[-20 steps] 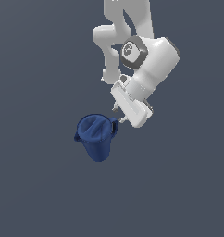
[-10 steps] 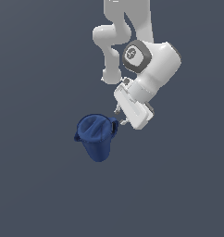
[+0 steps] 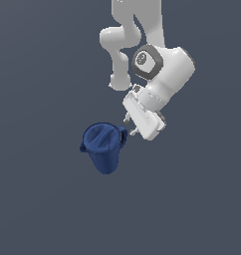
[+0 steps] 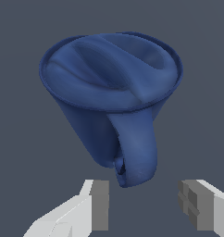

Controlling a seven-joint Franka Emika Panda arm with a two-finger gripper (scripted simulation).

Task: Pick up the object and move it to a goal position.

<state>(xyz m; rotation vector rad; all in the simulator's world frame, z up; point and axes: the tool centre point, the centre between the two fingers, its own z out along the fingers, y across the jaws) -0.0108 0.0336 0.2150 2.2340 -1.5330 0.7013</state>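
Claw (image 4: 144,206) is spread wide, holding nothing, with the handle (image 4: 137,148) of the blue pitcher (image 3: 103,147) sitting just ahead of its fingers (image 4: 101,203). No desk edges visible to place it by. My worry: pinching only that rounded loop could let the pitcher swing or slip.

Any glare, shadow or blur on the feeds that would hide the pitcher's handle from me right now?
Exterior view: flat, even light, no cast shadows or glare; the dark blue plastic pitcher renders soft-edged, its loop handle small beside the white pincer. Wrist view: sharp enough, handle clearly shaded and between the open grey finger pads; only mild close-range perspective stretch.
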